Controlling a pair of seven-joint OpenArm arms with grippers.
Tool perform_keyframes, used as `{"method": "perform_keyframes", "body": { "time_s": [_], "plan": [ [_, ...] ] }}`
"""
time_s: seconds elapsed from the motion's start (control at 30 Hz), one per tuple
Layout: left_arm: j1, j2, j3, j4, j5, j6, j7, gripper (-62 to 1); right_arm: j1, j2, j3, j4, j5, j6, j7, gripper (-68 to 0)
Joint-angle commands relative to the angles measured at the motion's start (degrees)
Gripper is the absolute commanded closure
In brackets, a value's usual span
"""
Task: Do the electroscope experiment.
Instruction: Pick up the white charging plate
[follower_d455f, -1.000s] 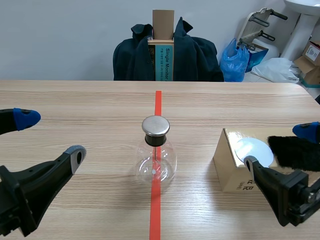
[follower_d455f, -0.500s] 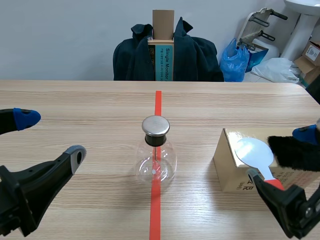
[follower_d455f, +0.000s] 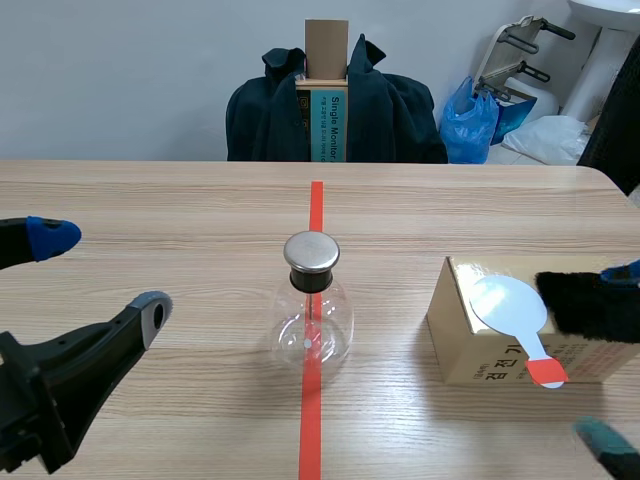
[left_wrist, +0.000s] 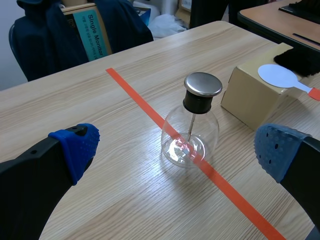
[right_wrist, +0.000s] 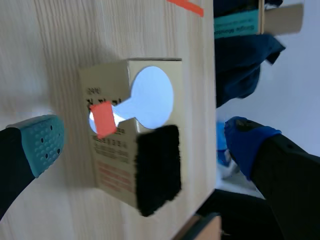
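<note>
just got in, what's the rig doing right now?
Electroscope setup, nothing gripped yet. The glass electroscope flask stands on the red tape line at the middle of the table. The left gripper is open off to one side of it, holding nothing. The right gripper is open near the cardboard box. A white paddle with a red handle tip and a black fur pad lie on top of the box, and neither is held.

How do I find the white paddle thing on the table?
Find the glass flask on the red tape line; to the robot's right of it sits a tan cardboard box. On top lies the paddle: a flat white disc with an orange-red handle tip, unlike the fuzzy black cloth beside it.
</note>
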Motion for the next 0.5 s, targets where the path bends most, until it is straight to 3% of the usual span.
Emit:
{"method": "perform_keyframes", "body": {
  "time_s": [0.0,0.1,0.23,0.47],
  "plan": [
    [0.0,-0.2,0.4,0.7,-0.3,-0.1,-0.9,-62.3,0.9,0.5,-0.1,-2.1,-0.4,-3.4,0.4,-67.9],
    [0.0,-0.2,0.4,0.7,-0.3,-0.1,-0.9,-62.3,2.2,0.4,-0.5,-5.6,-5.9,-9.2,0.3,-67.9],
    [0.0,-0.2,0.4,0.7,-0.3,-0.1,-0.8,-62.3,6.4,0.4,-3.2,-12.1,-10.5,-14.4,-0.1,-67.9],
    [0.0,-0.2,0.4,0.7,-0.3,-0.1,-0.7,-62.3,15.1,-1.4,-15.1,-23.2,-14.3,-32.4,-7.8,-67.9]
  ]
}}
